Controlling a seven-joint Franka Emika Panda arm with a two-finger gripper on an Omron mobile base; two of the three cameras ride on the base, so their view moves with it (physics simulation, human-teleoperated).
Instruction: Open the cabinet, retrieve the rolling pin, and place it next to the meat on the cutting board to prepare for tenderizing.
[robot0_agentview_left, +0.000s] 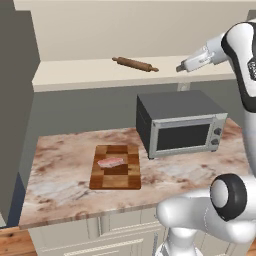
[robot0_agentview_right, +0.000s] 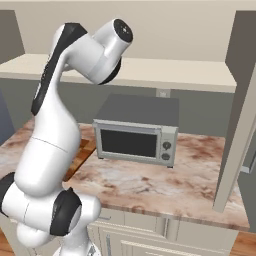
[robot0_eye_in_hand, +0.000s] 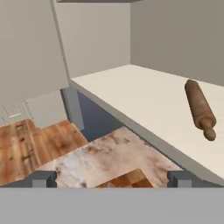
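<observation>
I see the rolling pin lying on the open cabinet floor near its back wall, my gripper just right of it, jaws spread wide, holding nothing, meat on the cutting board left of the toaster oven.

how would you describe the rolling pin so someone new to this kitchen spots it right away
Look above the marble counter and the grey toaster oven to the open cream cabinet and its beige shelf. The rolling pin lies flat on that shelf, left of the open end effector. It is a slim brown wooden cylinder with narrow handles, unlike the flat checkered cutting board below.
</observation>
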